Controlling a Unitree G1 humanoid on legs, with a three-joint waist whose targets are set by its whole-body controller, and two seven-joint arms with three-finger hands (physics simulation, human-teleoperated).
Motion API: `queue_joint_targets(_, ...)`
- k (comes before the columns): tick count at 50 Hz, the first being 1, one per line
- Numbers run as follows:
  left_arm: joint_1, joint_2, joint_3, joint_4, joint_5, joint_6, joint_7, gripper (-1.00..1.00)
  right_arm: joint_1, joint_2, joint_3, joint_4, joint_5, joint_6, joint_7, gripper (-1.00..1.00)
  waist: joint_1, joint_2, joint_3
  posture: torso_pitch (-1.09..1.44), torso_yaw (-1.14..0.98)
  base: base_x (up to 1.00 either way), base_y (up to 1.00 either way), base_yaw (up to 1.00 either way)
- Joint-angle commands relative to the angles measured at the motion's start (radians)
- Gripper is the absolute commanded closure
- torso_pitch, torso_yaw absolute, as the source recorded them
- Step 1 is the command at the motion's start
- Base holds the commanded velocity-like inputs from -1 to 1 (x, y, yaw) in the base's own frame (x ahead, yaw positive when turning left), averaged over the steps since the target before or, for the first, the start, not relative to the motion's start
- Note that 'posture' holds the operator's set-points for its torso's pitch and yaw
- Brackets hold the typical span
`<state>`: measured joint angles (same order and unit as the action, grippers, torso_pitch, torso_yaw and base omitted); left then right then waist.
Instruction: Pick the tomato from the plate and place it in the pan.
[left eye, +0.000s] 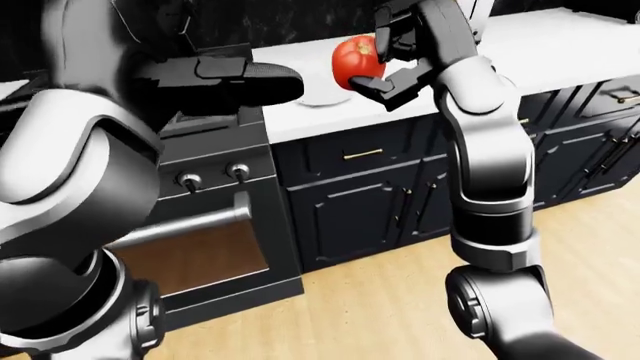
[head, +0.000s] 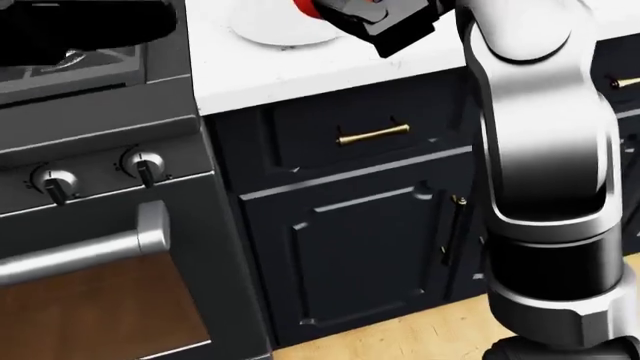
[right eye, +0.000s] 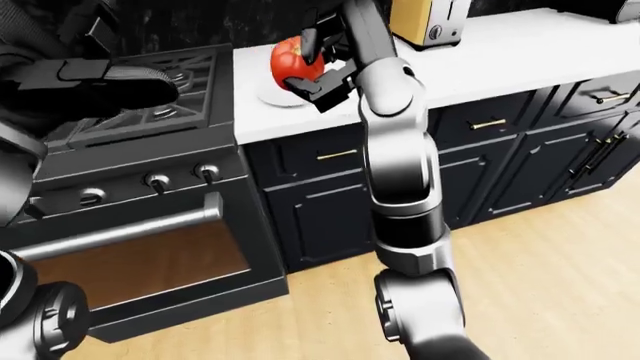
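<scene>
Gripping our tomato (left eye: 356, 60) between right hand (left eye: 392, 58) fingers (left eye: 378, 85), raised above plate (right eye: 283, 97) on white worktop (right eye: 520, 45); left fingers' state unclear.

Glossy silver-white arm shells, black joints, black fingers (left eye: 392, 84).

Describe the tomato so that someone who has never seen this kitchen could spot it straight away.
Find the white counter to the right of the stove in the right-eye view. Near its left end lies a white plate, and just above it the right robot hand holds the tomato. It is the only round red thing there.
</scene>
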<state>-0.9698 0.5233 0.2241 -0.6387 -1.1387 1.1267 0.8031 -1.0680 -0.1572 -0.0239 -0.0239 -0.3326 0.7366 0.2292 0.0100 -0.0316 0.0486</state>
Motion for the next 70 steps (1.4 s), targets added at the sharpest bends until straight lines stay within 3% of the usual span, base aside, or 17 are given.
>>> queue_joint_targets(1,-0.028,0.011,0.022,-0.015,0.005,-0.027,0.010,-1.00,-0.046,-0.003,-0.003,-0.046,-0.004,-0.044,-0.007,1.00,0.004,-0.004,-0.021,0.00,0.00,0.00,0.20,0.00)
queue_joint_targets(13,-0.024,0.013,0.020,-0.012,0.011,-0.035,0.002,-1.00,-0.053,0.001,-0.002,-0.043,-0.011,-0.044,0.000,1.00,-0.018,0.085,-0.007,0.00,0.00,0.00,0.20,0.00)
queue_joint_targets(16,-0.023,0.014,0.021,-0.014,0.010,-0.033,0.003,-1.00,-0.046,0.006,0.001,-0.045,-0.013,-0.048,-0.001,1.00,-0.025,0.171,-0.027,0.00,0.00,0.00,0.20,0.00)
queue_joint_targets(17,-0.024,0.014,0.022,-0.014,0.009,-0.033,0.004,-1.00,-0.047,0.007,0.001,-0.046,-0.014,-0.046,0.000,1.00,-0.019,0.122,-0.010,0.00,0.00,0.00,0.21,0.00)
queue_joint_targets(18,-0.021,0.014,0.021,-0.016,0.010,-0.034,0.002,-1.00,-0.047,0.008,0.000,-0.047,-0.014,-0.046,0.000,1.00,-0.027,0.136,-0.006,0.00,0.00,0.00,0.20,0.00)
queue_joint_targets(31,-0.024,0.015,0.023,-0.016,0.004,-0.032,0.006,-1.00,-0.044,0.012,-0.001,-0.050,-0.016,-0.048,-0.001,1.00,-0.031,0.051,-0.017,0.00,0.00,0.00,0.21,0.00)
queue_joint_targets(33,-0.025,0.015,0.022,-0.015,0.005,-0.032,0.006,-1.00,-0.042,0.012,-0.002,-0.050,-0.014,-0.049,-0.002,1.00,-0.030,0.031,-0.018,0.00,0.00,0.00,0.22,0.00)
queue_joint_targets(35,-0.023,0.015,0.020,-0.015,0.008,-0.035,0.003,-1.00,-0.043,0.011,-0.003,-0.050,-0.013,-0.048,-0.002,1.00,-0.027,-0.016,-0.033,0.00,0.00,0.00,0.21,0.00)
queue_joint_targets(36,-0.023,0.014,0.020,-0.015,0.008,-0.034,0.004,-1.00,-0.045,0.010,-0.004,-0.049,-0.012,-0.048,-0.002,1.00,-0.030,0.021,-0.024,0.00,0.00,0.00,0.23,0.00)
queue_joint_targets(38,-0.025,0.012,0.019,-0.016,0.007,-0.032,0.007,-1.00,-0.046,0.009,-0.002,-0.049,-0.012,-0.048,0.000,1.00,-0.017,-0.001,-0.036,0.00,0.00,0.00,0.21,0.00)
queue_joint_targets(48,-0.024,0.008,0.019,-0.018,0.009,-0.030,0.005,-1.00,-0.057,0.006,0.000,-0.048,-0.019,-0.042,0.010,1.00,-0.012,0.057,-0.018,0.00,0.00,0.00,0.39,0.00)
queue_joint_targets(50,-0.021,0.009,0.019,-0.019,0.012,-0.032,0.002,-1.00,-0.056,0.007,0.000,-0.047,-0.019,-0.044,0.009,1.00,-0.019,0.088,-0.020,0.00,0.00,0.00,0.53,0.00)
queue_joint_targets(52,-0.022,0.009,0.019,-0.019,0.012,-0.031,0.002,-1.00,-0.053,0.009,0.000,-0.049,-0.019,-0.045,0.008,1.00,-0.027,0.157,-0.034,0.00,0.00,0.00,0.53,0.00)
queue_joint_targets(53,-0.022,0.008,0.020,-0.019,0.012,-0.031,0.003,-1.00,-0.053,0.010,0.000,-0.049,-0.019,-0.045,0.008,1.00,-0.023,0.134,-0.026,0.00,0.00,0.00,0.52,0.00)
queue_joint_targets(55,-0.021,0.009,0.020,-0.018,0.013,-0.032,0.001,-1.00,-0.053,0.010,0.000,-0.050,-0.019,-0.044,0.007,1.00,-0.027,0.130,-0.010,0.00,0.00,0.00,0.53,0.00)
queue_joint_targets(58,-0.022,0.010,0.020,-0.018,0.012,-0.031,0.002,-1.00,-0.049,0.013,0.000,-0.051,-0.018,-0.046,0.005,1.00,-0.030,0.096,-0.016,0.00,0.00,0.00,0.49,0.00)
queue_joint_targets(70,-0.022,0.009,0.018,-0.019,0.011,-0.032,0.004,-1.00,-0.043,0.015,-0.001,-0.048,-0.011,-0.055,-0.001,1.00,-0.029,0.049,-0.023,0.00,0.00,0.00,0.44,0.00)
